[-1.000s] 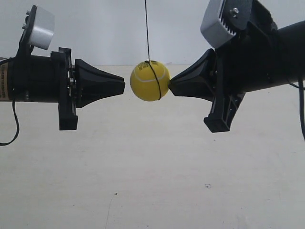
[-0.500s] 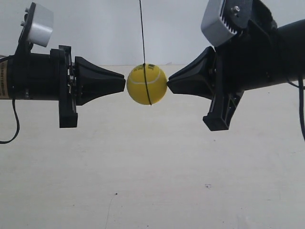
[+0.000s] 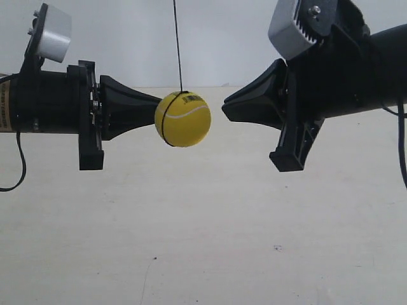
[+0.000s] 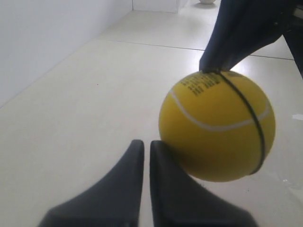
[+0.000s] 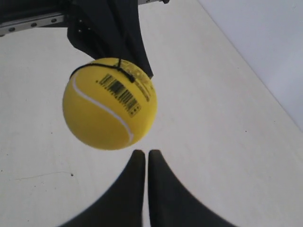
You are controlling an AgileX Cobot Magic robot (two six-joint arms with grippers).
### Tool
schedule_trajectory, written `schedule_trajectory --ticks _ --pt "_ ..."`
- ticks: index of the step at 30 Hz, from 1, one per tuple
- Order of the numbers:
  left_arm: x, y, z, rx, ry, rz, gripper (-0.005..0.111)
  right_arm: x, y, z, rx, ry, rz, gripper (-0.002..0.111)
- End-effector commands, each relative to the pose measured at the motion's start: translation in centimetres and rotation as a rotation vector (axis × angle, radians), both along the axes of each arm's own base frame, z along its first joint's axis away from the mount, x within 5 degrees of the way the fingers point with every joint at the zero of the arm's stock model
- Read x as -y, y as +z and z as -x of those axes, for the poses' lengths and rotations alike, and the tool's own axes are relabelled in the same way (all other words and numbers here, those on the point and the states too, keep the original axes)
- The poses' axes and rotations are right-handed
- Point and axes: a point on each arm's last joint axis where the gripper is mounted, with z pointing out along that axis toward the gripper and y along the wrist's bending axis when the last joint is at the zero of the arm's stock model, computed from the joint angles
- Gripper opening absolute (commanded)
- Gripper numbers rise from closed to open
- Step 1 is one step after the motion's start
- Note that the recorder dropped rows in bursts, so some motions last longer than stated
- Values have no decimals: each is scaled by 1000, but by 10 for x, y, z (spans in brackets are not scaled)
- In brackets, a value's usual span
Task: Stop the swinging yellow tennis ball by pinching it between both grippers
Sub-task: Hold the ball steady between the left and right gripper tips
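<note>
The yellow tennis ball [image 3: 183, 119] hangs on a thin dark string [image 3: 177, 44] that leans toward the exterior view's left. It lies against the tip of my left gripper [image 3: 158, 100], the arm at that view's left, whose jaws are shut. My left wrist view shows the ball [image 4: 217, 126] touching the side of my shut left gripper [image 4: 143, 144]. My right gripper [image 3: 224, 108] is shut too and stands a small gap away from the ball. From my right wrist the ball [image 5: 109, 103] floats just beyond my gripper [image 5: 143, 153], off to one side.
Below lies a pale beige table [image 3: 203, 241], with a white wall [image 3: 222, 38] behind it. Cables hang from both arms at the exterior view's edges. Each wrist view shows the opposite black gripper [image 4: 246, 33] [image 5: 113, 28] behind the ball.
The ball has swung toward the exterior view's left, off the right gripper's tip and onto the left gripper's tip. The string now leans left. Both arms have hardly moved.
</note>
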Motion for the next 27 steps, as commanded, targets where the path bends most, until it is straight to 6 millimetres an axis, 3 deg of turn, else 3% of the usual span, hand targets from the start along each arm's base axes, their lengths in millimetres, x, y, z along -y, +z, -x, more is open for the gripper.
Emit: schedule_trajectory --ticks 1,14,20,27 --pt "0 3 -2 2 7 17 5 1 2 -1 4 -4 -16 0" --pt "0 4 -1 -1 -3 34 5 -1 4 0 3 7 -50 0" --pt "0 4 -1 -1 -3 34 5 -8 -17 -14 -35 28 -24 0" --pt "0 4 -1 -1 0 33 5 -10 -18 -15 -24 44 -45 0"
